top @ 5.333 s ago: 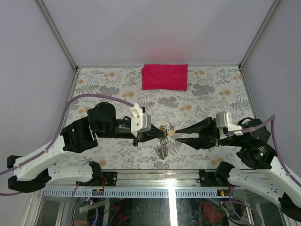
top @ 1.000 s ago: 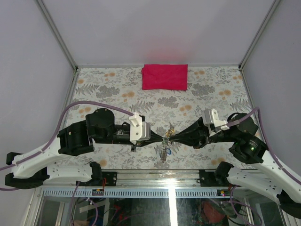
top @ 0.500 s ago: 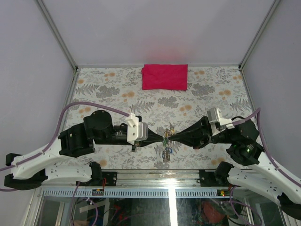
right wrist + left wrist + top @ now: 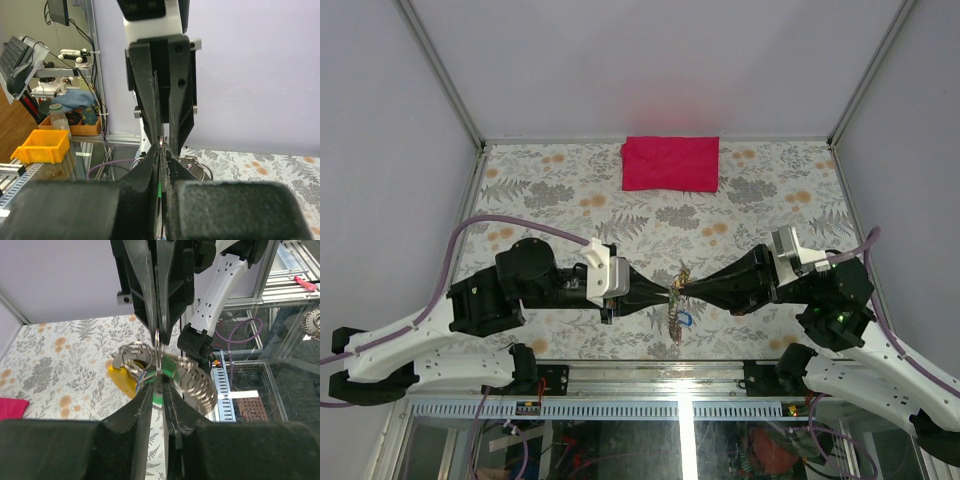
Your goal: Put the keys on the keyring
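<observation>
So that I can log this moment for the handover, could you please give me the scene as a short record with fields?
left tool: just opening at the keyring, tip to tip with the right tool
right tool: shut on the keyring from the opposite side
keys: bunched at the keyring, hanging below the two tips; yellow and green heads show
red cloth: lying flat at the far edge of the table, apart from both tools
threading: cannot tell which keys are already on the keyring

keyring (image 4: 157, 351) upright in midair; yellow, green keys (image 4: 123, 383) bunched against it
</observation>
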You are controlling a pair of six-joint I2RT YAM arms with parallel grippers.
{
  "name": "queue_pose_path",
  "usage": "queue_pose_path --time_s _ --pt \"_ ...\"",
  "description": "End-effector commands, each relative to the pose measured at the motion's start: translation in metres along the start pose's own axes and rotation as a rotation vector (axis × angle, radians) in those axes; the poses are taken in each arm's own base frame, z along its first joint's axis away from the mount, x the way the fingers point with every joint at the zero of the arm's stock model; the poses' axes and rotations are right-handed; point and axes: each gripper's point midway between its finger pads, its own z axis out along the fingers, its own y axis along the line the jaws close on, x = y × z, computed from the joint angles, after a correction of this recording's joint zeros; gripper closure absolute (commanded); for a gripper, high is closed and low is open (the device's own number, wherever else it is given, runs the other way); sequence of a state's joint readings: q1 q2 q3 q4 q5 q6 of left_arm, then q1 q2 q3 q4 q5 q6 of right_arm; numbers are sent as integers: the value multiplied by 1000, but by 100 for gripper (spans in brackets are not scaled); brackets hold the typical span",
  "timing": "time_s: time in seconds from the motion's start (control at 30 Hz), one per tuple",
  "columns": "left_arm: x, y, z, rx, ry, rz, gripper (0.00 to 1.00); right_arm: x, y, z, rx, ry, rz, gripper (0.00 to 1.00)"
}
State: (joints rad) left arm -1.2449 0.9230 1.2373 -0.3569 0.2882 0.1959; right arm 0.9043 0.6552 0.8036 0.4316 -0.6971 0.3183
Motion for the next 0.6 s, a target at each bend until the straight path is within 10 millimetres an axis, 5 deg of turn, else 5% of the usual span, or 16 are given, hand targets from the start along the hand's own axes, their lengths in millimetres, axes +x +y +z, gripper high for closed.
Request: queue_pose_path --time_s 0.0,0.33,0.57 --pt "-11 1 -4 -20 -69 -11 82 -43 8 0 -12 -135 -105 100" --pt "-51 6 -18 -74 -294 -9 72 -35 11 1 -37 -97 -93 100" --pt "-50 2 -10 -43 -313 -24 67 -34 10 1 -35 -94 -94 100"
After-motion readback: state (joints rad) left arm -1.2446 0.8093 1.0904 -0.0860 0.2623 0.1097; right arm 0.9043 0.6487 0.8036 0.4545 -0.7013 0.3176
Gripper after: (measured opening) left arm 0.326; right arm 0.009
